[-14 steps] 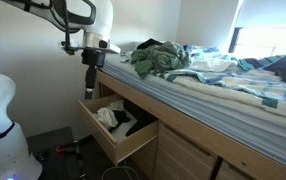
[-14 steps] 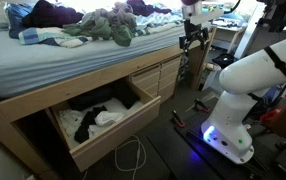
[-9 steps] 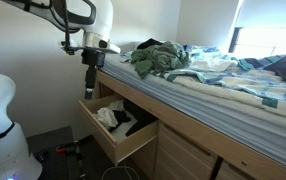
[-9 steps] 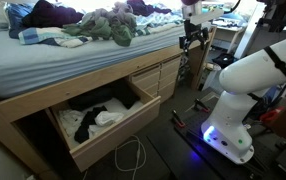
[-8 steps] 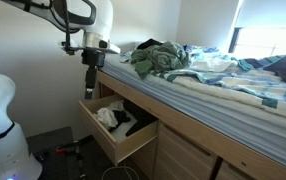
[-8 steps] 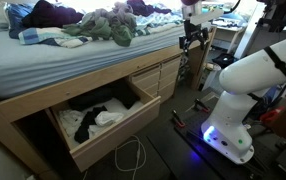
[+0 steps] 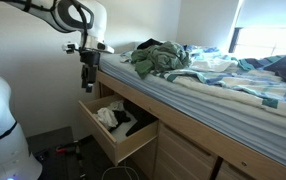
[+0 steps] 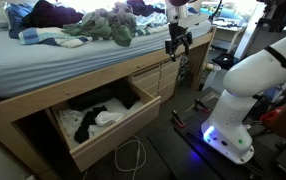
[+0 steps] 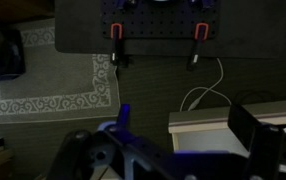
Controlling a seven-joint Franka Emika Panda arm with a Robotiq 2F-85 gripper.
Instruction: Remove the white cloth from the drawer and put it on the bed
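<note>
The white cloth (image 7: 107, 116) lies in the open wooden drawer (image 7: 111, 146) under the bed, next to a dark garment (image 7: 135, 124). It also shows in an exterior view (image 8: 109, 117) inside the drawer (image 8: 118, 140). My gripper (image 7: 86, 82) hangs open and empty, fingers down, above the drawer's far end beside the bed's corner; in an exterior view (image 8: 176, 50) it is well to the side of the cloth. In the wrist view the gripper (image 9: 173, 150) is spread over a pale drawer corner (image 9: 198, 124); only bits of the cloth show there.
The bed (image 7: 233, 95) carries a heap of green and dark clothes (image 7: 158, 58) and a striped blanket. The robot's white base (image 8: 238, 85) stands by closed drawers (image 8: 148, 78). A cable (image 8: 133, 158), a patterned rug (image 9: 43, 95) and a black mat (image 9: 153, 25) lie on the floor.
The arm has swung the gripper along the bed's side toward the open drawer and slightly lower. The cloth and drawer have not moved.
</note>
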